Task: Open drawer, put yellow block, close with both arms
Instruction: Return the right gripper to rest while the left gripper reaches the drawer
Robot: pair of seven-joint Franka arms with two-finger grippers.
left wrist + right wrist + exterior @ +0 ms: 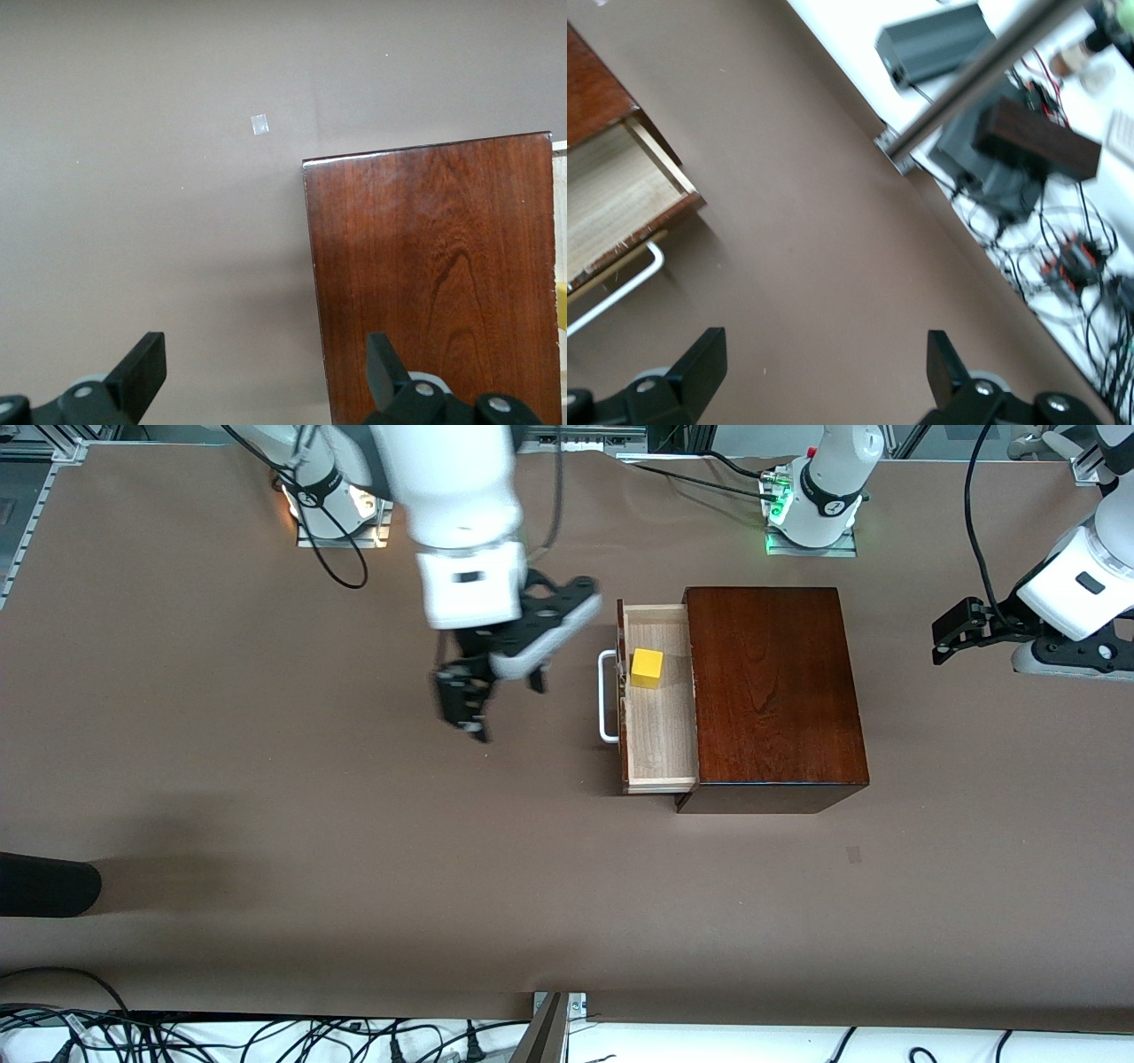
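The drawer (660,722) stands pulled out of the dark mahogany box (775,691), its white handle (608,695) pointing toward the right arm's end of the table. The yellow block (647,668) lies in the drawer's tray, at the end farther from the front camera. My right gripper (500,700) is open and empty, over the bare table beside the handle; the right wrist view shows its own gripper (824,367), the drawer (611,204) and the handle (620,297). My left gripper (941,640) is open and empty beside the box at the left arm's end, and the left wrist view (266,372) shows it at the box top (434,283).
A black rounded object (44,886) juts in at the right arm's end of the table, nearer to the front camera. A small pale mark (853,855) lies on the mat near the box. Cables (266,1036) and a metal post run along the near table edge.
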